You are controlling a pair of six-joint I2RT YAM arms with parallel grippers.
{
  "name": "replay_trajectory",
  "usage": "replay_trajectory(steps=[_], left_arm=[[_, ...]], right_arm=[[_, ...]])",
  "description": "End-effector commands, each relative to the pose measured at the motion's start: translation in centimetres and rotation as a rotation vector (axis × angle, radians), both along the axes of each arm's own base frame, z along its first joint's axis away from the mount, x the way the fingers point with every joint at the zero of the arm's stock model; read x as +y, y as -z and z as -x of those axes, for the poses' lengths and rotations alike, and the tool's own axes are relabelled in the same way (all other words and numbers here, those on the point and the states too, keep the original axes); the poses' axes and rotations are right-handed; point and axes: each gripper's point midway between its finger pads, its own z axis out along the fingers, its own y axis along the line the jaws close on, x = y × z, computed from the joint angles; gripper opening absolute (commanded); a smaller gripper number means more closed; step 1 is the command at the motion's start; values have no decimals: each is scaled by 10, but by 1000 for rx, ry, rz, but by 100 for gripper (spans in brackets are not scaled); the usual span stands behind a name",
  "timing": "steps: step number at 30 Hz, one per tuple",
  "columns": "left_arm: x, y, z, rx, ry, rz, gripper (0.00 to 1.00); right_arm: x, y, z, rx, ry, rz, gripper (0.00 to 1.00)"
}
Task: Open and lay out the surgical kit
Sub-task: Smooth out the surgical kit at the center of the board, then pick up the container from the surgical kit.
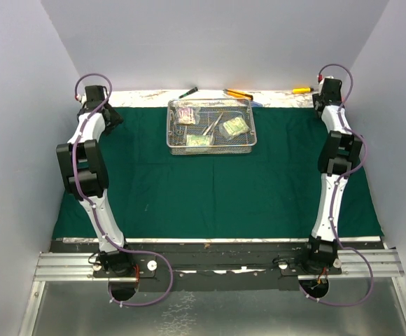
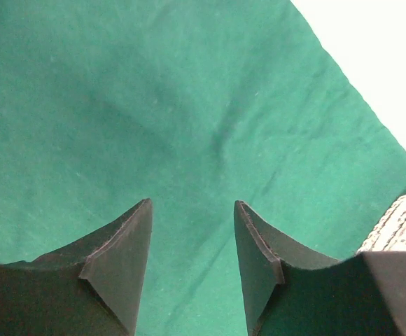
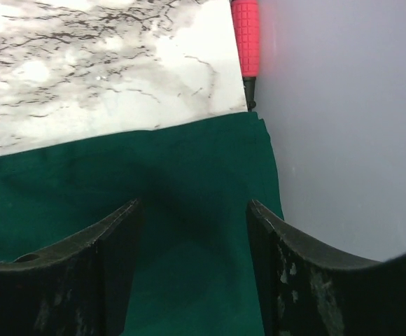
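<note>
The dark green cloth [image 1: 217, 189] of the surgical kit lies spread flat over the table. On its far middle stands the silver wire-mesh tray [image 1: 211, 149], holding three clear packets [image 1: 234, 126] and steel instruments [image 1: 213, 124]. My left gripper [image 1: 112, 119] hovers over the cloth's far left corner, open; the left wrist view shows only cloth [image 2: 189, 126] between its fingers [image 2: 129, 245]. My right gripper [image 1: 320, 105] is at the far right corner, open, over the cloth's corner [image 3: 252, 140], with nothing between its fingers [image 3: 115, 245].
Loose tools lie on the bare marbled strip behind the cloth: a green-handled one [image 1: 188, 92], an orange one [image 1: 238, 93] and a yellow one [image 1: 302, 89]. A red handle [image 3: 245, 35] lies by the right wall. White walls close in three sides.
</note>
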Motion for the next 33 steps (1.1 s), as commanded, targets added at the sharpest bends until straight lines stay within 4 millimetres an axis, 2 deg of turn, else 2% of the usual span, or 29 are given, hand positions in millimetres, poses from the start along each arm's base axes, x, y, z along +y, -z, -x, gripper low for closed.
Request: replay_trajectory(steps=[1,5,8,11,13,17,19,22,25,28,31,33], left_arm=[[3,-41,-8,-44,64,-76,53],[9,-79,-5,-84,69,-167,59],[13,-108,3,-115,75,-227,67],[21,-135,19,-132,55,-297,76],[26,-151,32,-138,43,-341,79],[30,-172,69,-117,27,-396,80],[32,-172,90,-95,14,-418,80],[30,-163,119,-63,19,-432,77],[17,-153,134,-68,72,-398,75],[-13,-145,130,-128,212,-298,75],[-65,-134,116,-220,405,-87,75],[-90,-128,104,-262,448,18,74]], right_arm=[[-8,-39,2,-65,47,-16,65],[21,-97,9,-124,-9,-132,69],[54,-139,23,-177,-44,-257,72],[92,-167,40,-223,-67,-429,74],[121,-179,51,-254,-74,-588,74],[185,-178,77,-235,-95,-895,73],[214,-180,92,-233,-123,-959,72],[248,-169,111,-191,-127,-983,72],[275,-158,130,-120,-148,-1013,70],[300,-144,145,-60,-158,-1003,71],[321,-129,156,-11,-155,-965,73],[330,-118,158,15,-143,-915,73]])
